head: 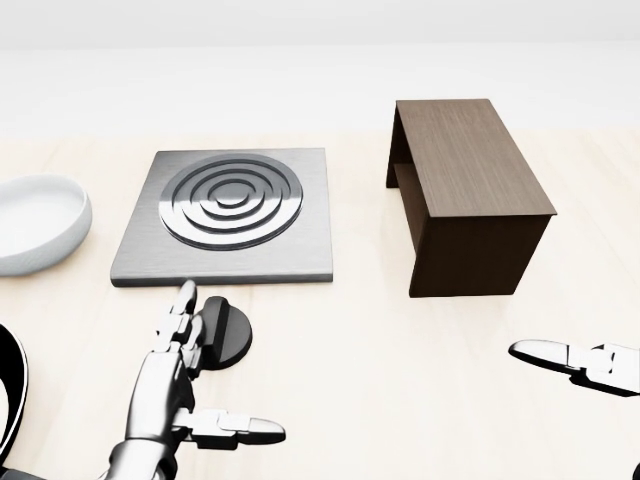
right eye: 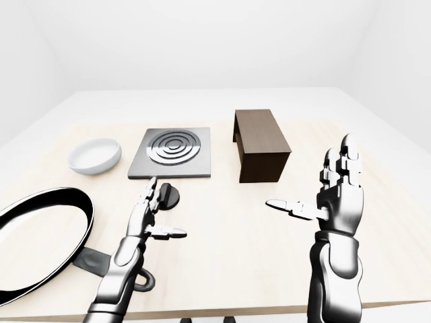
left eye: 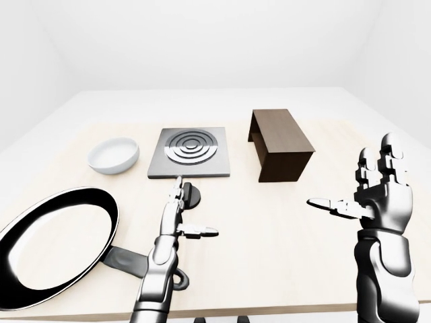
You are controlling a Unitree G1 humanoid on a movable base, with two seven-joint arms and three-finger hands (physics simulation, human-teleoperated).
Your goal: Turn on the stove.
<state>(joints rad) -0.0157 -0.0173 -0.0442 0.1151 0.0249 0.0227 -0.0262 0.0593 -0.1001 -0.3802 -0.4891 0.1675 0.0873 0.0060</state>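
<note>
Two hands are seen over a pale wooden bench (head: pixel 400 380). The left hand (head: pixel 170 385) is held open near the bottom left of the head view, its fingers (head: pixel 178 318) stretched upward and its thumb spread out to the right; the fingertips lie just at the left edge of a black round knob (head: pixel 222 333) with a raised bar across it, and nothing is grasped. Whether the fingertips actually touch the knob cannot be told. The knob is placed on the bench just below the lower edge of the stove (head: pixel 230 213), a flat grey metal square plate with concentric rings on its top, which lies left of centre in the head view. A white bowl (head: pixel 35 222) is set to the left of the stove, apart from it. A dark brown wooden box-shaped stand (head: pixel 465 195), open on one side, is set to the right of the stove, also apart from it. In the left-eye view a large black frying pan (left eye: pixel 54 245) with a shiny rim is seen at the lower left of the bench, its handle pointed to the right, toward the left forearm. The right hand (left eye: pixel 377 192) is raised upright at the right of the left-eye view, well apart from everything on the bench, palm turned toward the left of the view, fingers straight, thumb stretched out sideways, released and empty.
</note>
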